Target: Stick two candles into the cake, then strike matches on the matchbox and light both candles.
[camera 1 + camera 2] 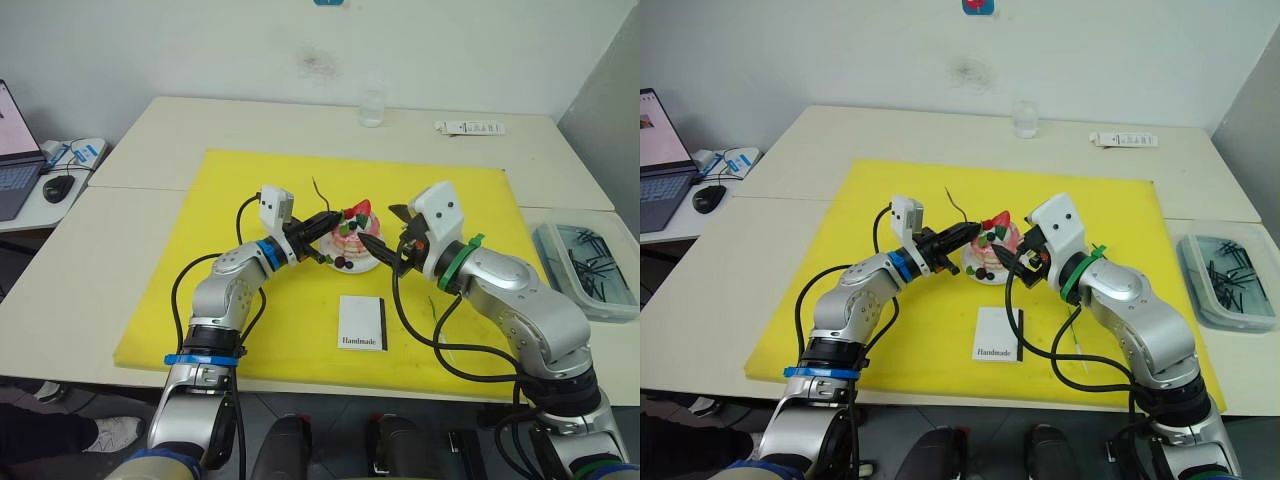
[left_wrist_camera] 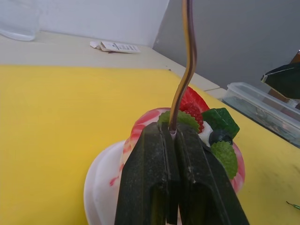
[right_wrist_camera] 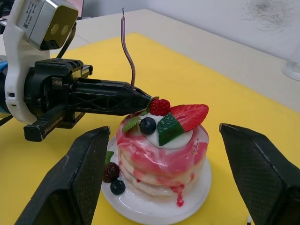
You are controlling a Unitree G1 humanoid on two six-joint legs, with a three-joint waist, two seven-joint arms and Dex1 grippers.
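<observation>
I see the cake (image 3: pixel 161 150) on its white plate (image 3: pixel 154 206) near the middle of the yellow mat (image 1: pixel 200 260), with the strawberry (image 3: pixel 189 115) on top. My left gripper (image 3: pixel 140 101) is pinched tight on the lower end of a thin wavy candle (image 3: pixel 127 51), which stands nearly upright with its held end right at the cake's top edge, beside the raspberry (image 3: pixel 160 107). I cannot tell whether the candle's end is touching the frosting. My right gripper (image 1: pixel 383 250) sits on the opposite side of the cake, its fingers (image 3: pixel 70 183) spread wide and empty, one on each side of the plate without touching it. The matchbox (image 1: pixel 362 322) lies flat on the mat, in front of the cake on my side and apart from it. A thin pale stick (image 1: pixel 1078 335) lies on the mat to the right of the matchbox; I cannot tell what it is. A clear tub (image 1: pixel 590 265) of dark sticks sits off the mat, well to the right of the cake.
</observation>
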